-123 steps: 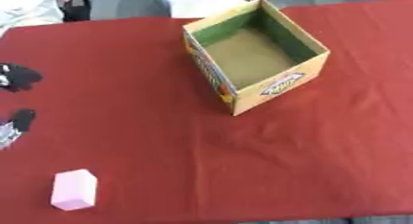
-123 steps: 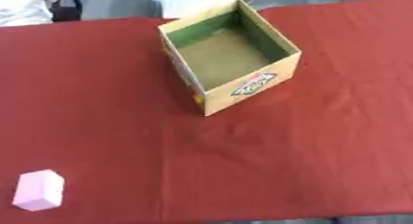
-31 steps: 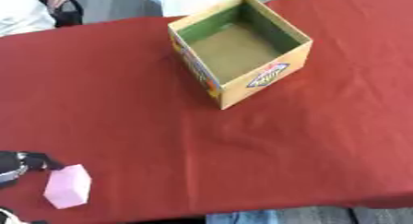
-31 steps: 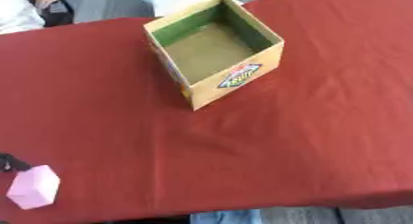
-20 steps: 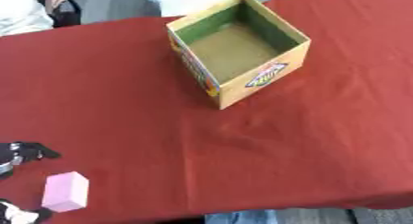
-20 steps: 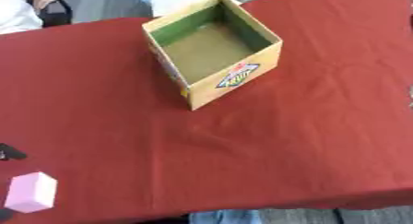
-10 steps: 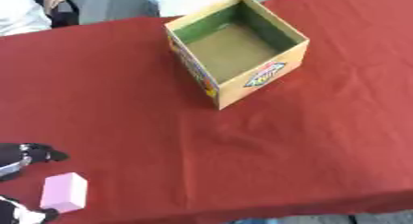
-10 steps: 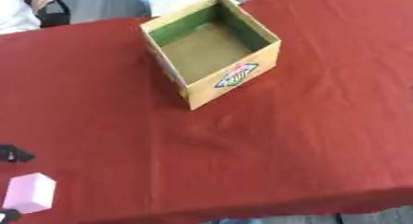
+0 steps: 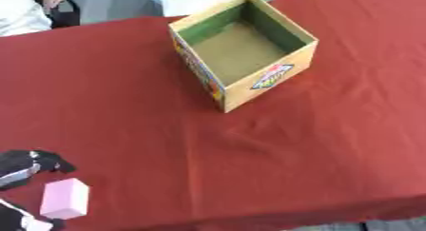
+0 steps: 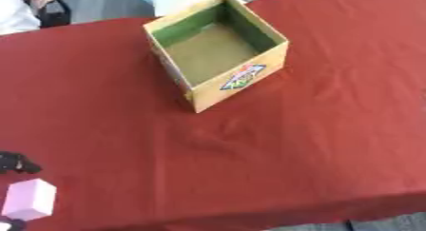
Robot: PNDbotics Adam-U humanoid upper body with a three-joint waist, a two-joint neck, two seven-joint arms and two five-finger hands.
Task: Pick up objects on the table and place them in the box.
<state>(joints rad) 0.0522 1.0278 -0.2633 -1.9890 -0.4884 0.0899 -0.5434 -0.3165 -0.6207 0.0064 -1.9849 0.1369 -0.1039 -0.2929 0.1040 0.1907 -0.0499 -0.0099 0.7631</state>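
A pink block lies on the red cloth near the front left corner of the table. It lies flat and looks like a small pink box shape.

The left hand comes in from the left edge, just above and to the left of the block. It is black with a bit of silver. One dark finger part sits just beyond the block, and another dark part shows at the bottom left corner, just below the block. So the block sits between these two parts of the hand. The hand is spread around the block, but you cannot tell if it touches it. It has not closed on the block.

The box stands far from the block, near the back middle of the table. It is open on top, green inside, with a brown floor. Nothing shows inside it.

The right hand does not show.
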